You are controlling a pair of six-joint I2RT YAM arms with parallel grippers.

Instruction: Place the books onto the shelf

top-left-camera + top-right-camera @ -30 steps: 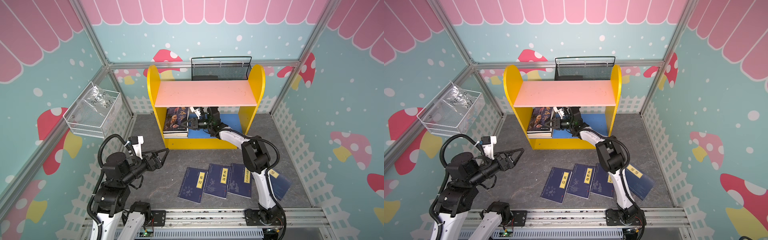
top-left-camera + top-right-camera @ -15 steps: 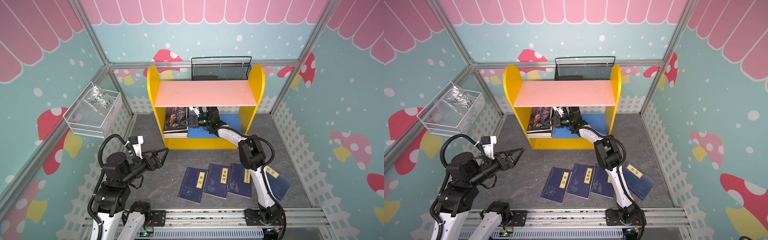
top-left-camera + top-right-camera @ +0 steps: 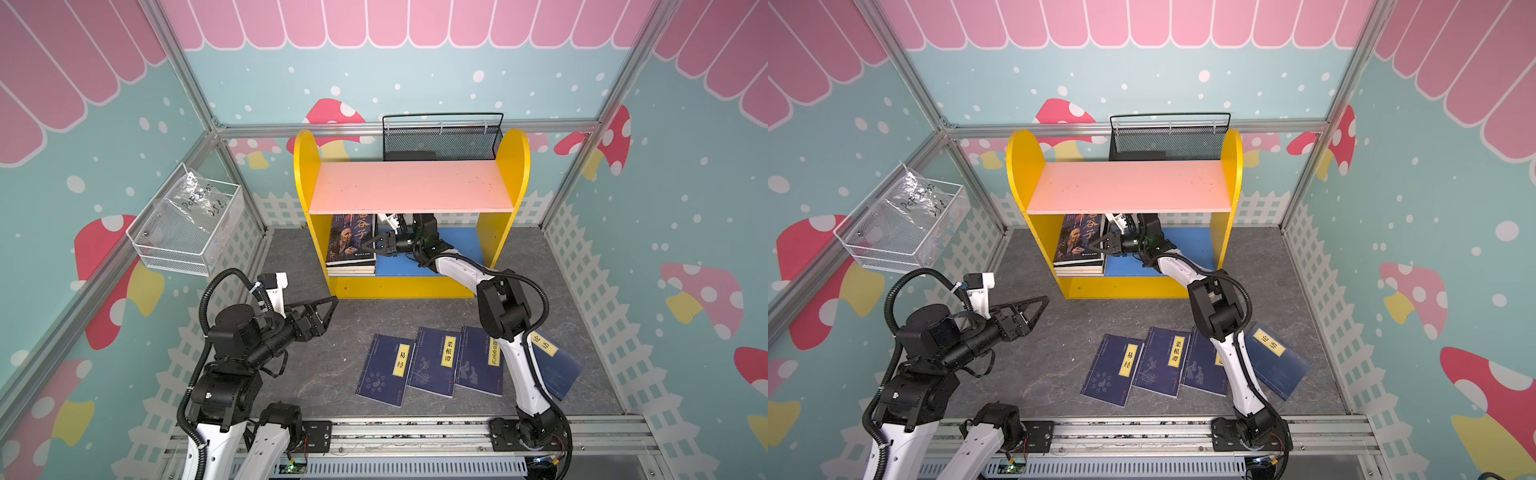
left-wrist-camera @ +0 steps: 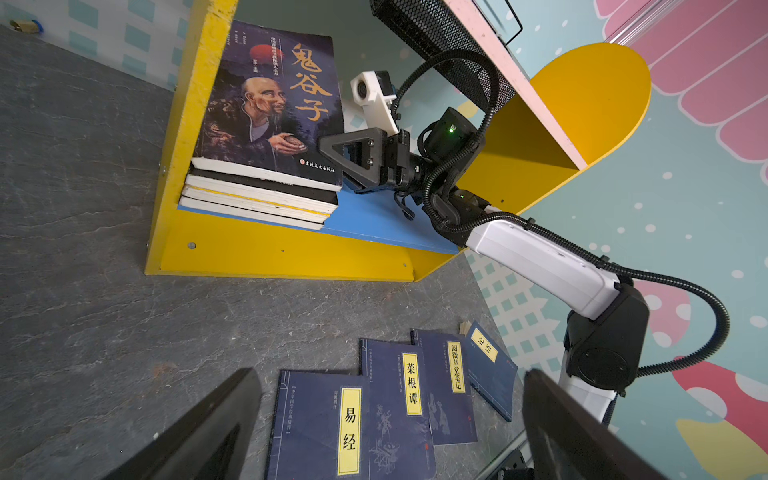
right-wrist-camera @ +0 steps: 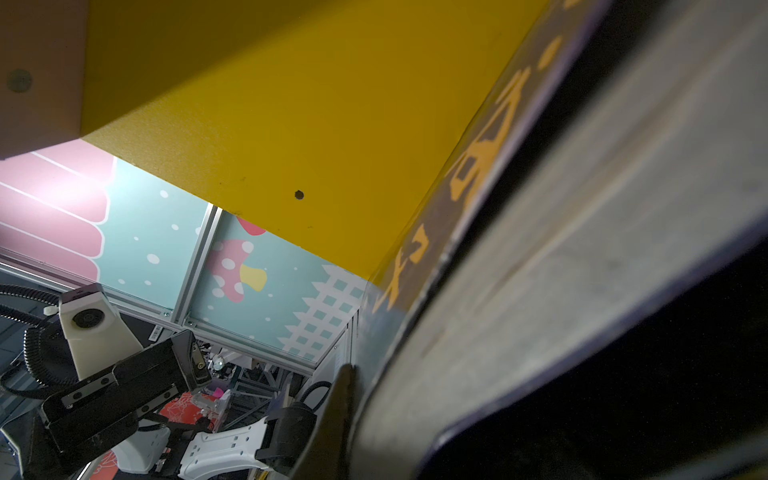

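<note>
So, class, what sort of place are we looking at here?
Probably a staged robot test cell dressed as a child's playroom: printed mushroom walls in an aluminium frame, two robot arms mounted on a rail, and a small bright shelf holding books.

Top book (image 4: 266,108) of the stack: orange title 鬼谷子; white publisher line looks like 吉林文史出版社; the small print at the top is too fine to read.

Yellow labels on the navy floor books:
- 易经 book (image 4: 307,424)
- 菜根谭 book (image 4: 390,432)
- 阅微草堂笔记 book (image 4: 444,411)
- 论语 book (image 4: 494,374)

Clear bag (image 3: 195,203) in the wire basket (image 3: 174,254): handwriting starts "PET"; the rest is unclear.
</note>
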